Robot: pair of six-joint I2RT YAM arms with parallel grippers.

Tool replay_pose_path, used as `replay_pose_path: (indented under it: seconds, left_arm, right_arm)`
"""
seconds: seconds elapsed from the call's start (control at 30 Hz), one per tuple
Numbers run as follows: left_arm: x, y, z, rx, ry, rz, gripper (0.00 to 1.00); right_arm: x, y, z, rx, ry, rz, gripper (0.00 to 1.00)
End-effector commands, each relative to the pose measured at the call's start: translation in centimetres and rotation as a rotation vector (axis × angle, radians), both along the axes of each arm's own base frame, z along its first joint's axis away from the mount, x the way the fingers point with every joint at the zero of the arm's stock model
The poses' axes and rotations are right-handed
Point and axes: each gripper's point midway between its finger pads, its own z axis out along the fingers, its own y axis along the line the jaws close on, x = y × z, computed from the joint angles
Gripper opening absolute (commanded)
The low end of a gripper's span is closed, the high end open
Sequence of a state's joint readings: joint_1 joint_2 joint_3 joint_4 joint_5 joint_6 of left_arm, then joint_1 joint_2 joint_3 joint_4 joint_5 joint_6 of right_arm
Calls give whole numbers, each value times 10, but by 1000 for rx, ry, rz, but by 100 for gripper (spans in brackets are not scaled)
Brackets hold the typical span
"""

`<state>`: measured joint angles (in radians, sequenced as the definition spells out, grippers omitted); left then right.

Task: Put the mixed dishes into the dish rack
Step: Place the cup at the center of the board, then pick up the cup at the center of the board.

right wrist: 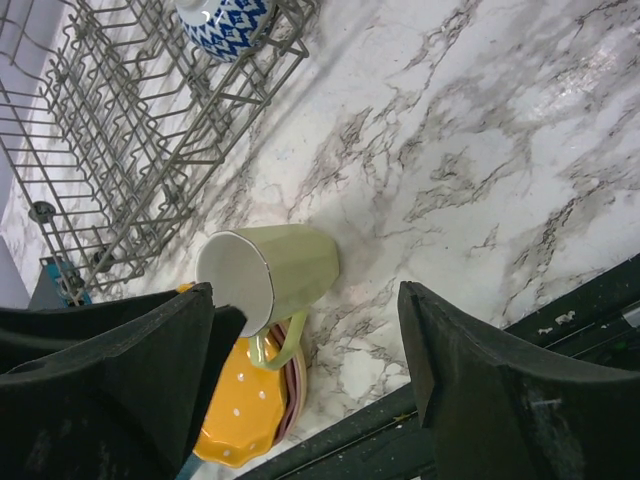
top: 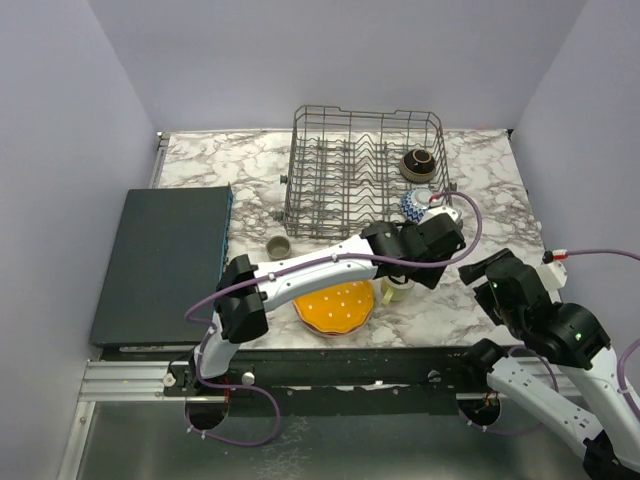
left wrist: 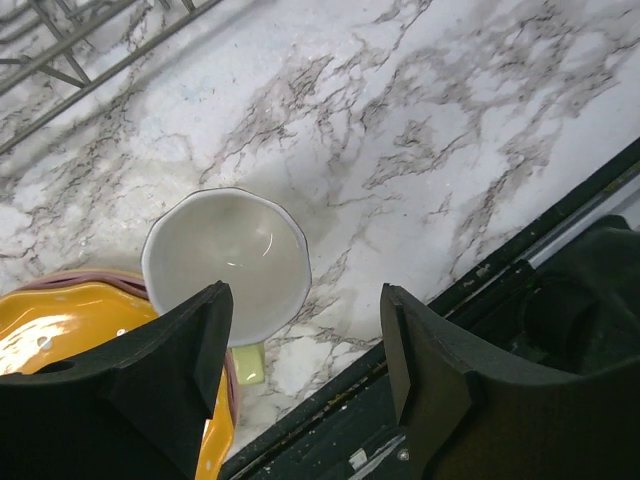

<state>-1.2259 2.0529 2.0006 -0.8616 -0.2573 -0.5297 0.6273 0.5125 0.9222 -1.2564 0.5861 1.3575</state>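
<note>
A pale yellow-green mug [left wrist: 225,262] stands upright on the marble table, just right of a scalloped orange white-dotted plate [top: 337,305] that lies on a pink plate. My left gripper [left wrist: 305,305] hovers over the mug, open, holding nothing, its left finger overlapping the mug's rim. The dish rack [top: 365,170] stands behind, with a brown bowl [top: 418,165] and a blue-patterned bowl [top: 412,205] inside. My right gripper [right wrist: 308,310] hangs open and empty to the right, looking at the mug [right wrist: 270,272] and the plates [right wrist: 235,410].
A dark flat mat [top: 165,260] covers the table's left side. A small grey cup [top: 279,245] sits in front of the rack's left corner. The table's black front rail [left wrist: 480,290] runs close in front of the mug.
</note>
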Motion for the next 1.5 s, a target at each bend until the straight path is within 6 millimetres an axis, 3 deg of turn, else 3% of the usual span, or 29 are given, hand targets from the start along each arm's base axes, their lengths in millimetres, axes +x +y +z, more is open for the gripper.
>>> replay_pose_path:
  seconds: [0.0,0.33,0.53,0.67,0.9,1.1,1.47]
  left_arm:
    - [11,17,55,-93,-72,26,68]
    - [22,65,60,-78,-85,125,69]
    - [25,99,47,-62,-72,190,69]
    - [26,119,37,-59,-47,225,70]
    - [25,146,28,-73,-22,266,71]
    - [23,160,17,-73,-2,283,72]
    - [22,176,12,-118,29,291,77]
  right_arm:
    - [9,7,-2,-29,-8,39,80]
    - [36,58,-12,-59,12,278,77]
    - [47,80,-33,-100,81,384,72]
    - [52,83,-52,-140,144,394,69]
    - [57,81,-68,-186,182,380,63]
    - [59,83,-82,-209,222,391,60]
    - [63,94,-104,-225,290,450,41]
